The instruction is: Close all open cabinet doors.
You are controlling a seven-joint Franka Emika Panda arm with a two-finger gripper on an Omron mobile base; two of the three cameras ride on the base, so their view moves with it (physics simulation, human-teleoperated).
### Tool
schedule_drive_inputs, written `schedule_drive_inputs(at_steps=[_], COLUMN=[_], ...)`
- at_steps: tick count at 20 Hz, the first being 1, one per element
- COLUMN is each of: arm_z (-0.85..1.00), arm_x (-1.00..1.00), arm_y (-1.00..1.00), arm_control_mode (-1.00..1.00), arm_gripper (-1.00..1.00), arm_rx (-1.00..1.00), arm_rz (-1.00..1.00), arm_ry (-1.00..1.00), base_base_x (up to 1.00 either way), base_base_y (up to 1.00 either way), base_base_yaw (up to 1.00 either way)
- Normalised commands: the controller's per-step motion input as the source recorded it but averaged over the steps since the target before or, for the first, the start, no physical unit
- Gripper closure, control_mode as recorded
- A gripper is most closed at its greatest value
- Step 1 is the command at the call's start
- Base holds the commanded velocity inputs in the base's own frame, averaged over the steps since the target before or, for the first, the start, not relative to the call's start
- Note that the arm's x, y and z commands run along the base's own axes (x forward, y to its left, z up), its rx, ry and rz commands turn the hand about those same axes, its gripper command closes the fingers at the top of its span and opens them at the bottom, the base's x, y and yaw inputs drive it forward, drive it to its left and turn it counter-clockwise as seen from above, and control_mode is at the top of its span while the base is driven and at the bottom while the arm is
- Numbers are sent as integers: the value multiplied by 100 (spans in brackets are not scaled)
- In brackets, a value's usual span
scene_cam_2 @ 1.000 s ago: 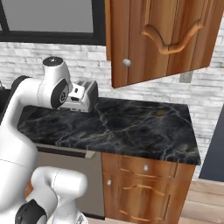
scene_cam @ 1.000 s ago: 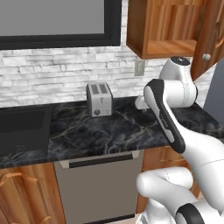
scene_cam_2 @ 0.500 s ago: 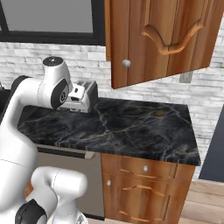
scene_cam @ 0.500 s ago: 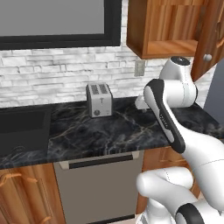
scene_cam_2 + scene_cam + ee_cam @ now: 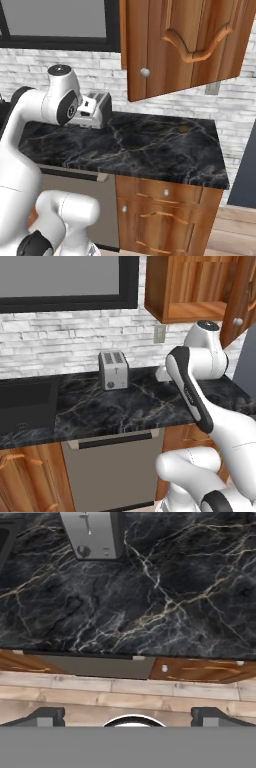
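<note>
The task is only at its start, because the cabinet door (image 5: 182, 45) hangs open above the counter (image 5: 150, 145) while the gripper (image 5: 128, 714), fingers wide and empty, points down at the counter, so next it must rise toward the door.

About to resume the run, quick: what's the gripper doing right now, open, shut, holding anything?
Gripper: open, jaws spread wide, holding nothing, pointed down at the black marble counter.
</note>
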Motion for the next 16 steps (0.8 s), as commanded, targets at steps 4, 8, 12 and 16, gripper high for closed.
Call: schedule_drive_inputs(at_steps=[4, 8, 12, 16], arm_z=[10, 26, 36, 48], arm_x=[-54, -56, -68, -42], arm_y=[-15, -21, -29, -40], arm_control_mode=[-100, -100, -100, -100], arm_gripper=[-100, -100, -100, -100], arm_rx=[0, 0, 3, 10], arm_rz=[0, 0, 0, 0], arm_ry=[-17, -29, -39, -25], base_base_x=[0, 0, 0, 0], base_base_y=[0, 0, 0, 0], base_base_yaw=[0, 0, 0, 0])
